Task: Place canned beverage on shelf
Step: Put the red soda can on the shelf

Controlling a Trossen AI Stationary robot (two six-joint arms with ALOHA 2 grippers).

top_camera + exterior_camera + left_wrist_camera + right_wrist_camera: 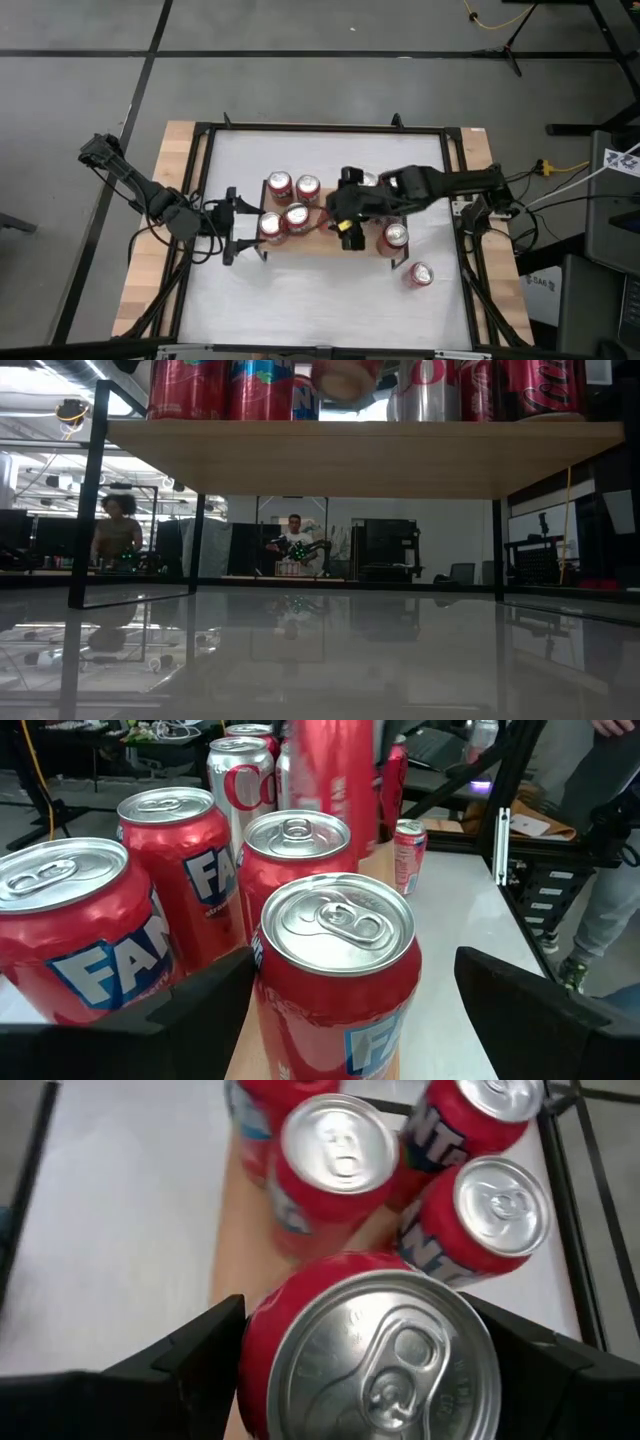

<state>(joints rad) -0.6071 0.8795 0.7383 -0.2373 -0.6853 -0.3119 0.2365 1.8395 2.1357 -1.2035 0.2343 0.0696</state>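
Observation:
The shelf, a wooden plank on thin black legs, stands mid-table with several red cans on it. My right gripper hangs above the shelf's middle, shut on a red can. In the low view this can's blurred bottom shows above the plank. My left gripper is at the shelf's left end, open. Its fingers stand on either side of an upright red can at the plank's near left corner. Whether one finger touches that can I cannot tell. My right gripper pinches the red can's side wall just below the top rim, one finger on each side. The fingers come from above, slanting down. The can is about upright, top up, and lifted clear of the plank.
Other cans stand on the plank at the far left, beside it, in the middle and at the near right end. One can stands on the white table. People are in the room beyond.

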